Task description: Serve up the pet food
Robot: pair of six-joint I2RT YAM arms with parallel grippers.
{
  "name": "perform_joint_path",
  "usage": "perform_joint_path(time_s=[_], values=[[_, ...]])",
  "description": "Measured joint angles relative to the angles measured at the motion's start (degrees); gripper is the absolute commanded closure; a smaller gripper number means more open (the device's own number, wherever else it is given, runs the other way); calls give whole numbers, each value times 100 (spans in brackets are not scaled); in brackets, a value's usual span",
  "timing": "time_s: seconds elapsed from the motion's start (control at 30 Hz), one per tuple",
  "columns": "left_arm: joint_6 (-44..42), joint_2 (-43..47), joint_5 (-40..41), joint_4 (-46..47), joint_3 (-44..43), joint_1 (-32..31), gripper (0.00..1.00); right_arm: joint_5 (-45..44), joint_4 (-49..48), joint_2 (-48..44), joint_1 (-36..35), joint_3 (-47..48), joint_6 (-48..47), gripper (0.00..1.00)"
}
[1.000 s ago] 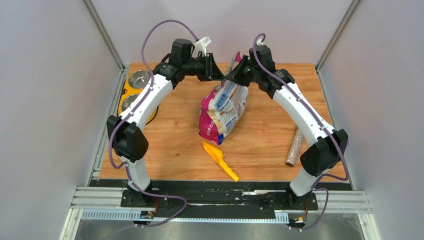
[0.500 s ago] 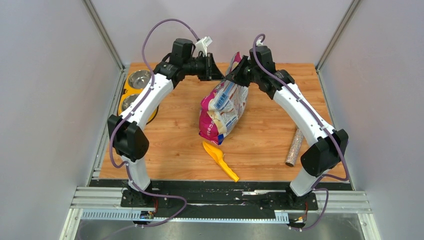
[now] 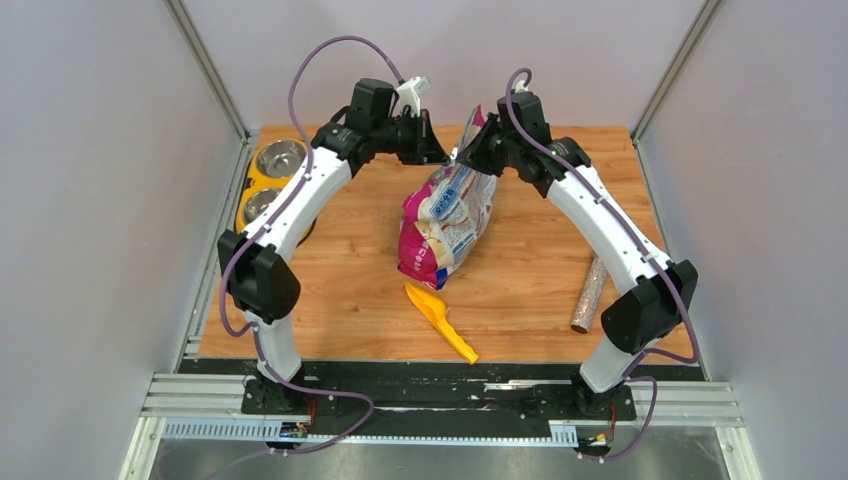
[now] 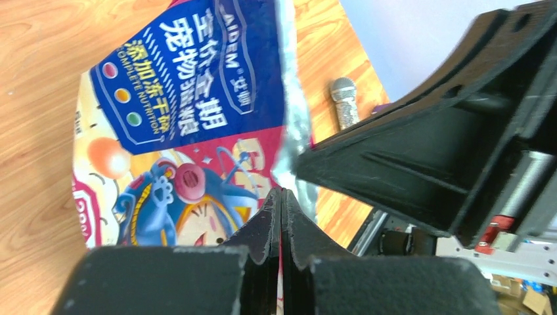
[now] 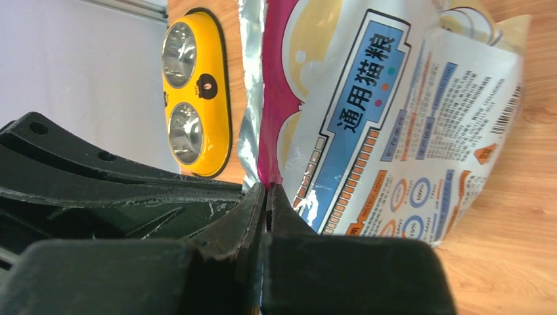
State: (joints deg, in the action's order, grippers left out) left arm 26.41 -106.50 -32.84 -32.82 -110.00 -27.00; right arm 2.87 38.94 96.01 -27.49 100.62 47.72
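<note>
The pink, blue and white cat food bag [image 3: 447, 215] hangs over the middle of the wooden table, its bottom resting on the board. My left gripper [image 3: 440, 150] is shut on the bag's top edge from the left; in the left wrist view [image 4: 281, 197] a pink strip of bag shows between the closed pads, with the cartoon-cat side of the bag [image 4: 177, 111] ahead. My right gripper [image 3: 466, 152] is shut on the top edge from the right [image 5: 266, 190], facing the bag's printed back [image 5: 394, 118]. No kibble shows.
A yellow double bowl feeder [image 3: 268, 185] with two steel bowls sits at the table's left edge, also in the right wrist view [image 5: 194, 92]. A yellow scoop [image 3: 440, 320] lies in front of the bag. A speckled tube [image 3: 590, 293] lies at the right.
My left gripper has shut on the bag's top edge. The bag's body, scoop and tube have not moved.
</note>
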Motion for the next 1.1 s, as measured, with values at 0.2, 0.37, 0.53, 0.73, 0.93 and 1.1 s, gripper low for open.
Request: perform_joint_path(time_s=[0.2, 0.37, 0.53, 0.73, 0.93, 1.1], values=[[-90, 0, 396, -271, 0, 4, 100, -352, 372, -57, 2, 136, -70, 100], [-111, 0, 544, -339, 0, 17, 100, -463, 520, -116, 4, 160, -136, 100], [-85, 0, 444, -315, 0, 17, 69, -387, 518, -122, 11, 160, -205, 100], [55, 0, -136, 94, 0, 20, 52, 111, 219, -144, 72, 37, -313, 100], [68, 2, -487, 323, 28, 20, 53, 527, -35, -142, 149, -52, -385, 100], [46, 2, -487, 297, 57, 20, 61, 708, -127, -142, 184, -83, -439, 100]])
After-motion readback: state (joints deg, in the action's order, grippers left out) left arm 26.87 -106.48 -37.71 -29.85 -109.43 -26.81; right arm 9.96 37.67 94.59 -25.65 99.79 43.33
